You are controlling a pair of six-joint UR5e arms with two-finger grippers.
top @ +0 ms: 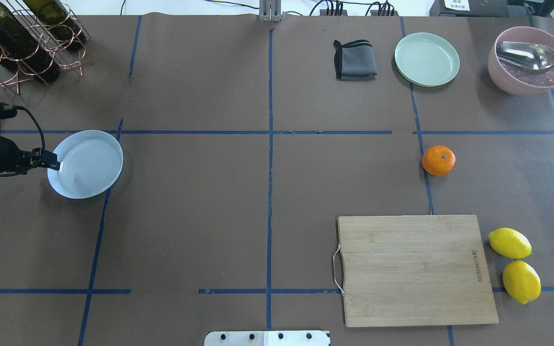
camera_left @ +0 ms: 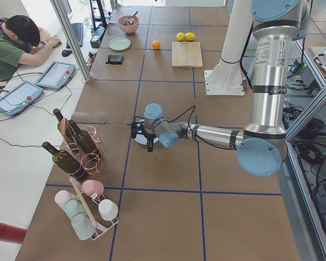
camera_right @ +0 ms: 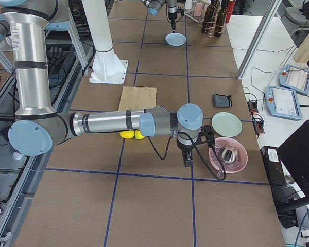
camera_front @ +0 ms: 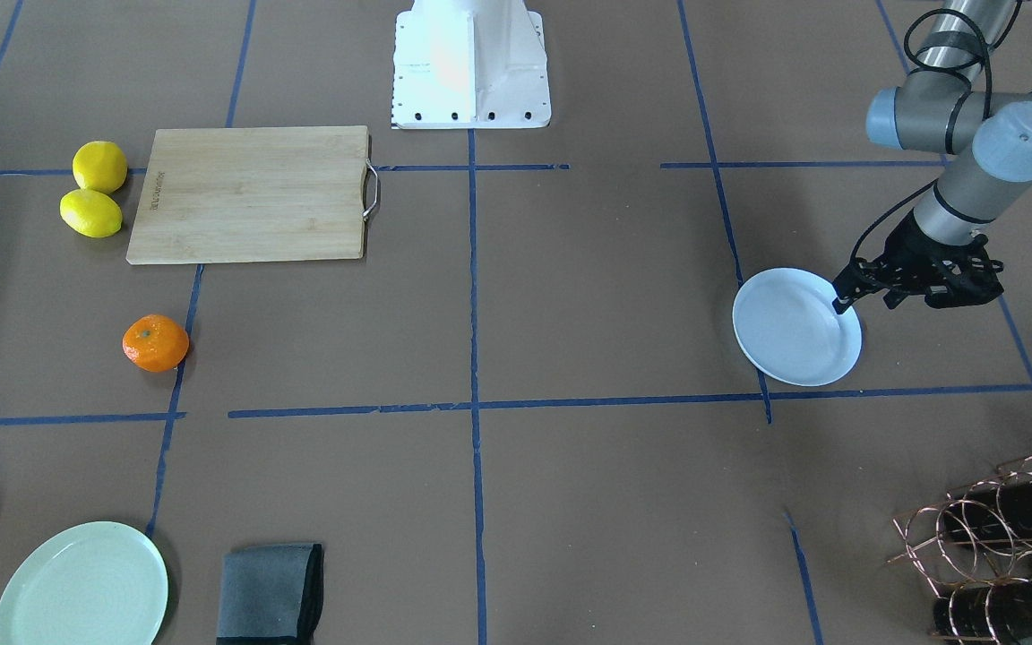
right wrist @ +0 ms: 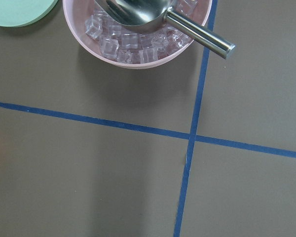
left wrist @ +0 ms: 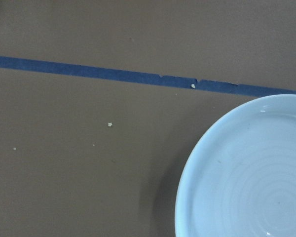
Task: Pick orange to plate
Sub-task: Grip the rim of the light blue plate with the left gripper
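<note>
The orange (top: pixel 438 160) lies alone on the brown table, right of centre in the overhead view, and shows at the left in the front view (camera_front: pixel 155 343). The bluish-white plate (top: pixel 85 164) sits flat far across the table on the left side. My left gripper (top: pixel 56 166) points down at the plate's outer rim (camera_front: pixel 838 303); I cannot tell how far its fingers are open, or whether they pinch the rim. The left wrist view shows only part of the plate (left wrist: pixel 251 173). My right gripper (camera_right: pixel 187 160) hangs near the pink bowl; I cannot tell its state.
A wooden cutting board (top: pixel 414 269) lies near the robot's base, with two lemons (top: pixel 510 243) beside it. A pale green plate (top: pixel 427 59), a grey cloth (top: pixel 354 60) and a pink bowl (top: pixel 498 72) of ice with a scoop stand at the far right. A wine rack (top: pixel 22 38) fills the far left corner.
</note>
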